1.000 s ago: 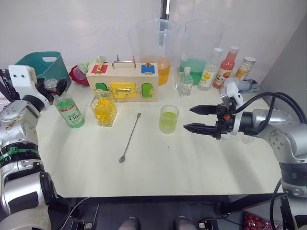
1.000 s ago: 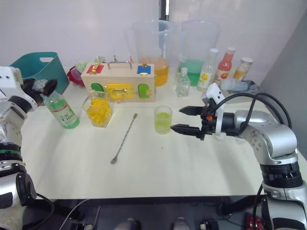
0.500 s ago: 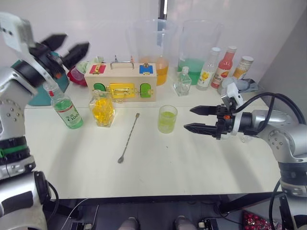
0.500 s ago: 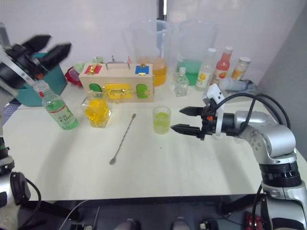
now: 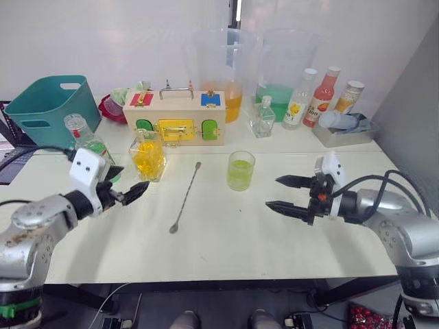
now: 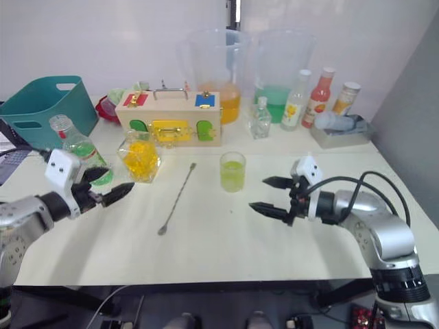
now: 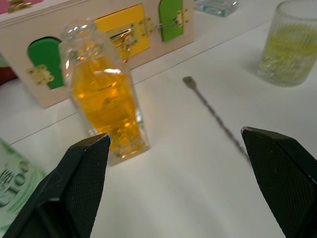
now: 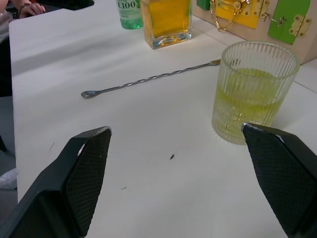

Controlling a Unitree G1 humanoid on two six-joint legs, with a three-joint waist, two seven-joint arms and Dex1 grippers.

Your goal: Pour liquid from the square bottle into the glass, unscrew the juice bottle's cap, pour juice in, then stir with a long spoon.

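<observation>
The square bottle (image 5: 147,156) of yellow liquid stands left of centre, in front of the wooden box. To its left is the green juice bottle (image 5: 89,145), partly behind my left arm. The ribbed glass (image 5: 241,171) holds yellow-green liquid near the table's middle. Between bottle and glass the long spoon (image 5: 185,197) lies flat. My left gripper (image 5: 126,181) is open, low over the table, just in front of the juice bottle and left of the square bottle (image 7: 106,106). My right gripper (image 5: 273,192) is open and empty, a little right of the glass (image 8: 255,91).
A wooden latch box (image 5: 175,116) stands behind the square bottle. At the back are two large pitchers (image 5: 226,68), a small clear bottle (image 5: 263,118) and several drink bottles (image 5: 326,96). A teal bin (image 5: 51,110) is back left. A person's hand (image 8: 29,7) rests beyond the table's left edge.
My left arm has dropped from high near the teal bin to low over the table beside the juice bottle. My right gripper has sunk slightly and stays open.
</observation>
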